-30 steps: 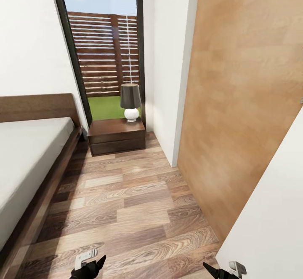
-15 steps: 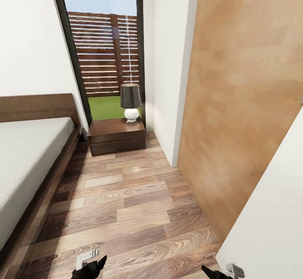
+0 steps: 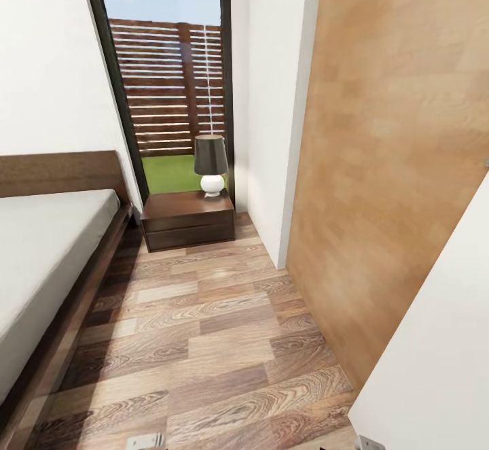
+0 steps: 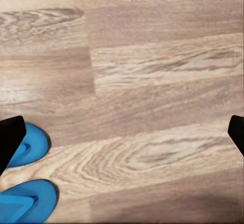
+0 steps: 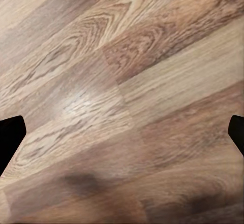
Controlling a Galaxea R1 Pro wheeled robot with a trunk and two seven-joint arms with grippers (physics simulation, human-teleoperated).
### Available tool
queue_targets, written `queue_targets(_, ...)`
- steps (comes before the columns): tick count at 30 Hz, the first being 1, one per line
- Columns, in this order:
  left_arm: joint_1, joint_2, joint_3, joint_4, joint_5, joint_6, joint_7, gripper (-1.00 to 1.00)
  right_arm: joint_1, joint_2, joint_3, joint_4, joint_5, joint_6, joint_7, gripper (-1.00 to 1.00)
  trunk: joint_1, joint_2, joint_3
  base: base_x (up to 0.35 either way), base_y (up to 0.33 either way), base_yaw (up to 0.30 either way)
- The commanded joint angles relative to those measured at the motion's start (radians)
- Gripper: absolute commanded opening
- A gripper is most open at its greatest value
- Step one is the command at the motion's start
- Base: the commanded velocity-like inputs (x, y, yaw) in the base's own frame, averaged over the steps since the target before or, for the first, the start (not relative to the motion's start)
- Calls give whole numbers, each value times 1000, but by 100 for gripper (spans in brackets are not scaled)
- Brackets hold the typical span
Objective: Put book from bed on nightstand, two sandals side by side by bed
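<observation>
Sandals point(image 4: 23, 176) sit under my left gripper point(image 4: 122, 132): two bright blue ones lying close together on the wood-plank floor point(image 4: 152, 82), one partly hidden behind a dark fingertip point(image 4: 10, 140). I judge that arm is pointed down at the boards so I can line up on the pair, and its jaws stand wide apart with nothing between them, ready to take one. My right gripper point(image 5: 122, 132) also looks straight down at bare planks, fingers spread to the edges of its picture and holding nothing; I read that as a parked, out-of-the-way pose while the left does the work. From the head camera I see the bed point(image 3: 47, 260) along my left side, pale mattress on a dark frame, with a strip of floor beside it that suits setting the sandals side by side. At the far end, just beside the bed's headboard corner, stands the dark nightstand point(image 3: 188, 222) in front of the tall window point(image 3: 170, 76), carrying a table lamp point(image 3: 211, 164) with a black shade and a round white base. The free part of its top would leave room for the book, I think, though the lamp crowds the back. I cannot see the book on the stretch of mattress in view, so it probably lies further along the bed.
</observation>
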Motion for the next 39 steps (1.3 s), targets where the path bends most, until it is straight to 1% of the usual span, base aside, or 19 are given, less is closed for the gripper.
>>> queue_targets(1,0,1,9,1,-11,-3,-2,100,-1,0,-2,2,-4,-2,5,100,0,0,-1,0,0,0)
queue_targets(2,1,1,10,1,-13,-3,-1,100,-1,0,-2,2,-4,-2,5,100,0,0,-1,0,0,0)
queue_targets(39,2,0,9,2,-18,-2,-2,100,-1,-2,-2,0,-4,-2,4,100,-142,259,115,0,0,0)
